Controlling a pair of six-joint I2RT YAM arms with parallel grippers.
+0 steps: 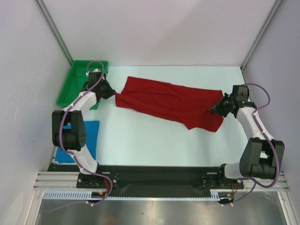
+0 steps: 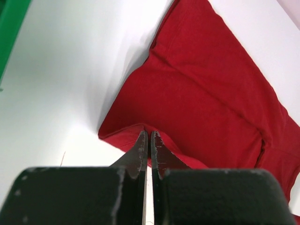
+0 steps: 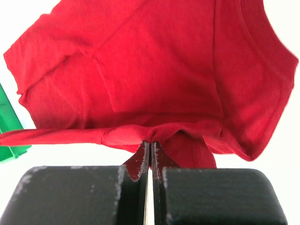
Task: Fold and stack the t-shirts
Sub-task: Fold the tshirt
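Observation:
The deep red t-shirt point(image 1: 168, 102) lies stretched across the middle of the white table, folded lengthwise. My left gripper point(image 1: 112, 93) is shut on its left end; in the left wrist view the shut gripper point(image 2: 149, 136) pinches the red cloth point(image 2: 201, 93). My right gripper point(image 1: 214, 109) is shut on the shirt's right end; in the right wrist view the gripper point(image 3: 150, 144) pinches a bunched edge of the red shirt point(image 3: 154, 65). The bright blue t-shirt point(image 1: 89, 136) lies flat at the near left, partly hidden behind the left arm.
A green bin point(image 1: 75, 84) stands at the far left behind the left gripper; its corner also shows in the right wrist view point(image 3: 9, 126). White walls enclose the table on three sides.

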